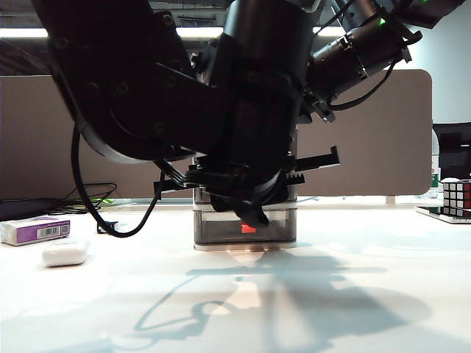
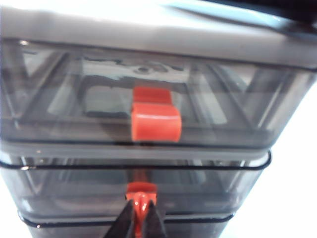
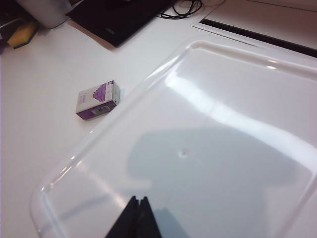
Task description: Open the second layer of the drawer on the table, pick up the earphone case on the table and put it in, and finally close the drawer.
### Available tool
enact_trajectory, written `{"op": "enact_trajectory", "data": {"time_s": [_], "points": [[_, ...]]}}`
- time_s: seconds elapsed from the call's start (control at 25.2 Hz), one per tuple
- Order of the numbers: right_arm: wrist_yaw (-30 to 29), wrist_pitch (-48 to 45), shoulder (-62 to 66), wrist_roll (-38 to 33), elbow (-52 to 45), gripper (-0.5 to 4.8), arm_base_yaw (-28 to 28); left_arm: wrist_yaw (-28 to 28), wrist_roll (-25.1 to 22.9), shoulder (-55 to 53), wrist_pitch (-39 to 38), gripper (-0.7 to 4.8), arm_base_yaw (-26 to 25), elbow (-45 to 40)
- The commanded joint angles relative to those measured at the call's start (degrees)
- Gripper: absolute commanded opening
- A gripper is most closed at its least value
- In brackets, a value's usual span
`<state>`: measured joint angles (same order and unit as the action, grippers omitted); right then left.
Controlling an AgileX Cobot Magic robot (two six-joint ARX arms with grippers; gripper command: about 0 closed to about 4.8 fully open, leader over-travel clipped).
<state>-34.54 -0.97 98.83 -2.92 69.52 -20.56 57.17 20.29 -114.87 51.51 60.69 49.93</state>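
Left end effector [image 2: 141, 223] pinching smoky second layer's [image 2: 133, 186] orange-red handle [image 2: 141, 192].

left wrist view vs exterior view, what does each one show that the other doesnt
Only the left wrist view shows the left gripper shut on the small orange-red handle of the smoky grey middle drawer, and the top drawer's handle.

Only the exterior view shows the glossy white earphone case, the white-and-purple box and a Rubik's cube on the white table.

Both show the white-framed three-tier drawer unit, with an arm in front of it.
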Motion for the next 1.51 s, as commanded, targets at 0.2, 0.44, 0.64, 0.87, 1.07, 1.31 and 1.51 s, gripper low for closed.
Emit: {"op": "enact_trajectory", "data": {"time_s": [0.2, 0.44, 0.64, 0.87, 1.07, 1.31, 1.51], "points": [[0.1, 0.7, 0.1, 0.2, -0.1, -0.05, -0.1, 2.0, -0.4, 0.2, -2.1, -0.06, 3.2, 0.3], [-0.3, 1.6, 1.7, 0.2, -0.1, -0.05, -0.1, 2.0, -0.4, 0.7, -3.4, -0.06, 6.3, 0.3], [-0.3, 1.1, 1.7, 0.2, -0.1, -0.05, -0.1, 2.0, -0.4, 0.7, -4.5, -0.06, 7.3, 0.3], [-0.5, 1.1, 1.7, 0.2, -0.1, -0.05, -0.1, 1.9, -0.2, 0.7, -5.3, -0.06, 9.3, 0.3], [-0.5, 1.1, 1.7, 0.2, -0.1, -0.05, -0.3, 1.9, -0.2, 1.0, -5.6, -0.06, 10.6, 0.3], [-0.5, 1.1, 1.7, 0.2, -0.1, -0.05, -0.4, 1.1, -0.2, 2.0, -5.6, -0.06, 12.2, 0.3], [-0.5, 1.2, 1.7, 0.2, -0.1, -0.05, -0.4, 0.3, -0.2, 2.4, -5.6, -0.06, 13.8, 0.3]]}}
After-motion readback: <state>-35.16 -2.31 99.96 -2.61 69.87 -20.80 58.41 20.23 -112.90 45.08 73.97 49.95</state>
